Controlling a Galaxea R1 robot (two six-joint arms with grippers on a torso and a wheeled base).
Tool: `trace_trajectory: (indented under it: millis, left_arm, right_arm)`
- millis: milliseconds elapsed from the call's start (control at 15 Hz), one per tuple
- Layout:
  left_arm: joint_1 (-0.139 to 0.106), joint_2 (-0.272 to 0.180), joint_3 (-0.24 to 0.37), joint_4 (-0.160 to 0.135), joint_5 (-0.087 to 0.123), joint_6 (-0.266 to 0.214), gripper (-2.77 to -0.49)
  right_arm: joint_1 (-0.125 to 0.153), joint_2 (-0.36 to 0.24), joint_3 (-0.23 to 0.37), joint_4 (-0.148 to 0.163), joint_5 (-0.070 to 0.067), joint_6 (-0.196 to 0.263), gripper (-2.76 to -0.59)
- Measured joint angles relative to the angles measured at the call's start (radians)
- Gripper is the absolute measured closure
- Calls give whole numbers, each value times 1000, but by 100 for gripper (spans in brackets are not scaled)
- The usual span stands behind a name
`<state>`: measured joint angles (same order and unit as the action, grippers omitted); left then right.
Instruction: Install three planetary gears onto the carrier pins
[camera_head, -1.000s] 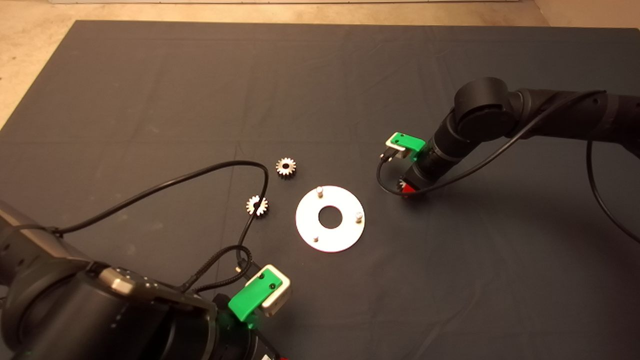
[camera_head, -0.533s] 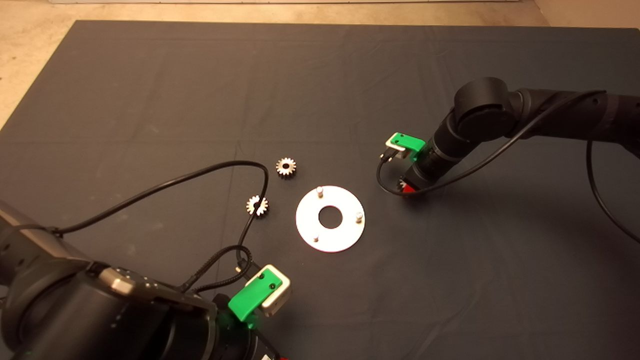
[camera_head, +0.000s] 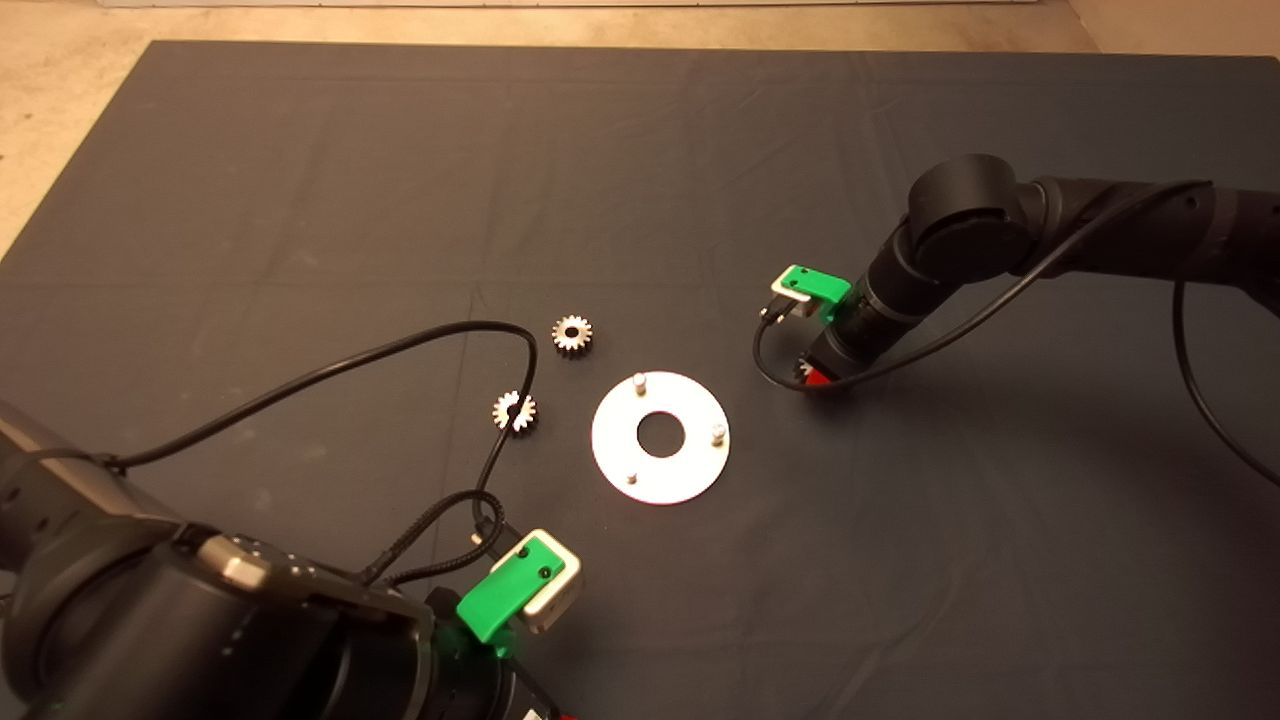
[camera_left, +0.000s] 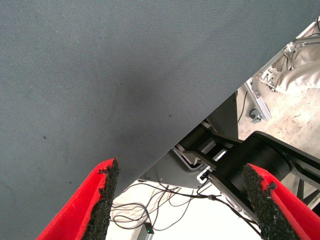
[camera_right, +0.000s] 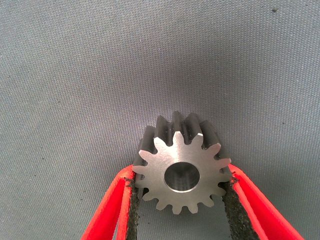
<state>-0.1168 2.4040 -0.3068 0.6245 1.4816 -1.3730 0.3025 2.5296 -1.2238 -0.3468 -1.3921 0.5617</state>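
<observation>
now right gripper (camera_right: 181, 200) fingers pinch a gear (camera_right: 181, 167) by its teeth, bore clear for a pin (camera_head: 717, 432); left gripper (camera_left: 182, 200) parked, fingers open.

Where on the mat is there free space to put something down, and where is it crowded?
Free: the far half of the mat beyond the two loose gears, and the near stretch between the disc and the right arm. Crowded: around the disc, with the gears and the left arm's cable beside it, the right gripper gripping a gear, the left gripper parked near-left.
</observation>
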Motion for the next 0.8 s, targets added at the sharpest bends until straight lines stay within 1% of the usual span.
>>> trace_trajectory:
  millis: [400,533,733,800]
  left_arm:
    - [0,0,0,0,0,0,-173]
    - [0,1,0,0,0,0,-173]
    - [0,0,0,0,0,0,-173]
    - [0,0,0,0,0,0,-173]
  right_arm:
    - [0,-3,4,0,0,0,-96]
    - [0,-6,12,0,-3,0,-92]
    - [-1,-28,33,0,-3,0,-91]
    - [-1,-37,40,0,-5,0,-91]
